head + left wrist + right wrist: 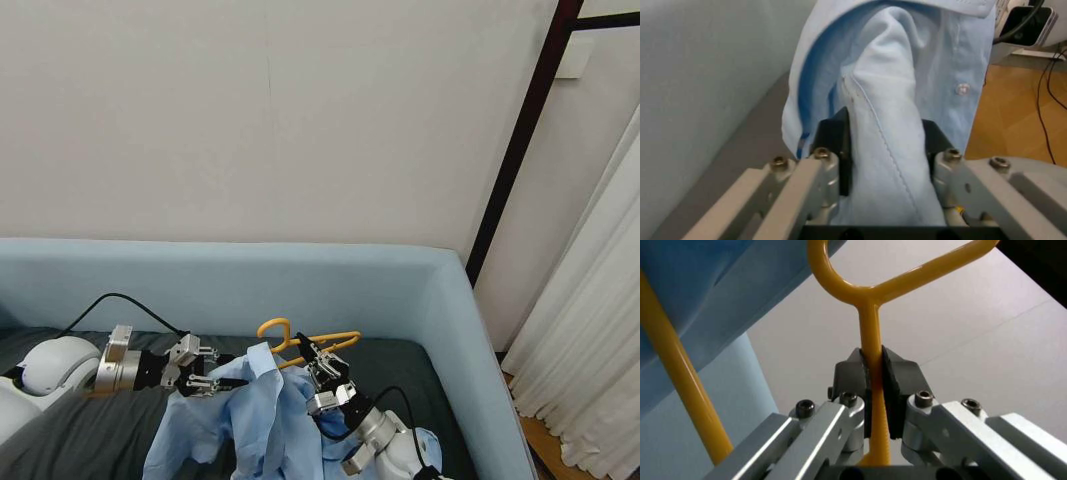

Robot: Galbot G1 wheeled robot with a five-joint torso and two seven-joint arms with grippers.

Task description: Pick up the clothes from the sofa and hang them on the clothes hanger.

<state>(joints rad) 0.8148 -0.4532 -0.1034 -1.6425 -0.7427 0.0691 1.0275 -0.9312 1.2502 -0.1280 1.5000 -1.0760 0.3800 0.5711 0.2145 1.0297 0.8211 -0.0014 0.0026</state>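
Light-blue cotton shirt (265,415): fold between left gripper's closing fingers. Yellow round-bar hanger (870,315): neck pinched tight by right gripper (875,375). Advisable: ease collar over hanger arm, no twisting.

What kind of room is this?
Probably a home-style living room: a light blue sofa against a plain wall, white curtains and wood floor at the right. Left claw is closing on a blue shirt, right claw grips a yellow hanger, over the sofa.
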